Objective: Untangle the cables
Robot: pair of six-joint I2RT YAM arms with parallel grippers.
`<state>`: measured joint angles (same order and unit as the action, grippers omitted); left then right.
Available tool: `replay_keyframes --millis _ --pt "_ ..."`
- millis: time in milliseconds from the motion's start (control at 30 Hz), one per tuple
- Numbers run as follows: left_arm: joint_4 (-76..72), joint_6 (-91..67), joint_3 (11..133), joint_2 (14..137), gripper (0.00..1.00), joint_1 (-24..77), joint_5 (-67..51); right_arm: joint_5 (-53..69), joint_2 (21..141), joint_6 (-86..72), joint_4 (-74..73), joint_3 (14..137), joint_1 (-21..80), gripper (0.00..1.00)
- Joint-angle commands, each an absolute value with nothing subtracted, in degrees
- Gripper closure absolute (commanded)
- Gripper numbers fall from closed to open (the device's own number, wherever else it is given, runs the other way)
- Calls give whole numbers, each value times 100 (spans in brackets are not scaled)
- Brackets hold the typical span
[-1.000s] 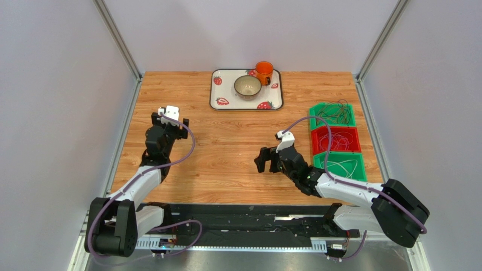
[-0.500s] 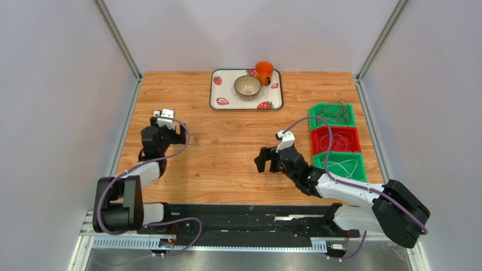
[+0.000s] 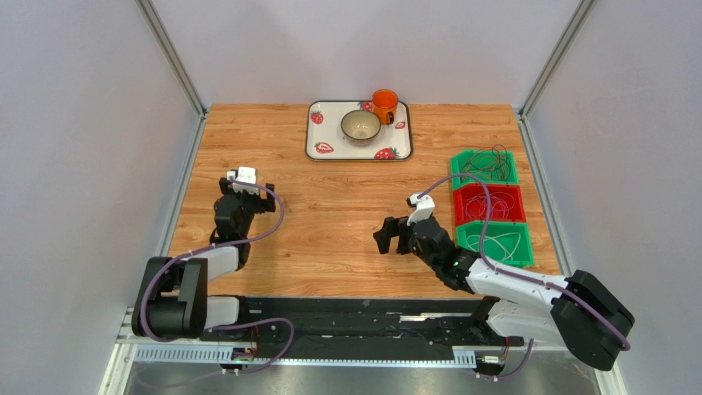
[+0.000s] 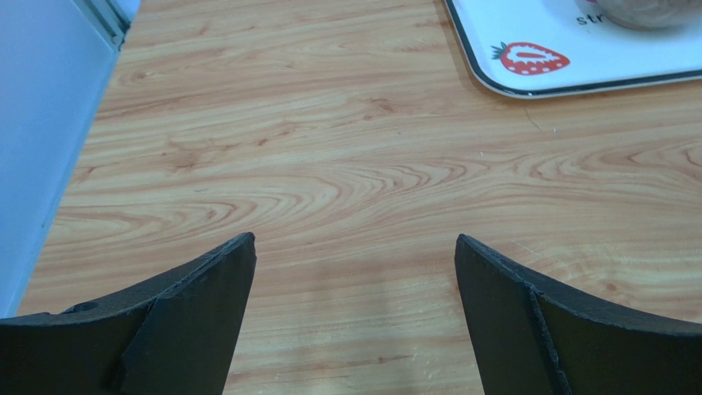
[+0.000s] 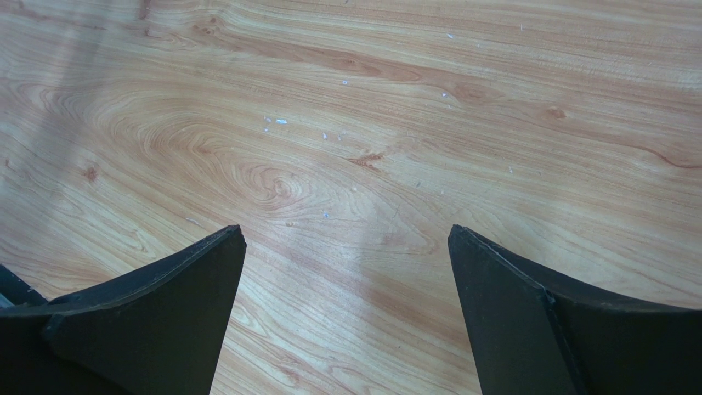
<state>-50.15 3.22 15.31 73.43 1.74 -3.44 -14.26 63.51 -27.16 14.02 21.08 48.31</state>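
**Cable-sorting table: both claws spread, cables binned at right**

**Top view**
- Table (image 3: 329,239): wood-grain top, arms based at the near edge.
- Left gripper (image 3: 245,193): over the left part of the table, well apart from every item, holding nothing.
- Right gripper (image 3: 389,234): near the middle of the table, pointing left, holding nothing. It is left of the bins and clear of them.
- Three bins in a row along the right edge, touching one another:
  - Far bin (image 3: 514,169), green, holds dark cables (image 3: 490,163) in a loose coil.
  - Red bin (image 3: 522,204), in the middle, holds pink cables (image 3: 498,206).
  - Near bin (image 3: 529,247), green, holds white cables (image 3: 498,243) in loops.
- Tray (image 3: 311,136): white with a strawberry print, at the far edge near the centre.
- Bowl (image 3: 361,125): on the tray, upright.
- Cup (image 3: 384,104): orange, on the tray just beyond the bowl, at its right.

**Left wrist view**
- Left gripper (image 4: 354,240): fingers spread wide, only bare table (image 4: 346,164) between them.
- Tray (image 4: 593,58): corner shows at the upper right, with a sliver of the bowl (image 4: 651,10).

**Right wrist view**
- Right gripper (image 5: 344,230): fingers spread wide, nothing between them.
- Table (image 5: 371,123): bare wood with a few small pale specks.
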Motion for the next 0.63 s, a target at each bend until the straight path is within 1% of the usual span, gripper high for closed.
replay_keyframes --millis 0,100,233,333,467,600 --pt "-5511 237 1556 7392 1 272 246 -1608 6030 -2698 1469 2249 4852 0" --pt "-5502 237 1556 7383 1 272 246 -2011 5680 -2777 583 2626 4852 0" --pt "-5502 237 1556 7383 1 272 246 -2478 5090 -2839 -1199 3216 4852 0" --pt "-5502 237 1556 7392 1 272 246 -2847 4589 -2760 -2009 3541 4852 0" --pt "-5502 237 1556 7392 1 264 246 -3233 3808 -2505 -2145 3507 4852 0" --pt "-5502 237 1564 7383 1 264 246 -3586 3411 -2452 -2048 3437 4852 0"
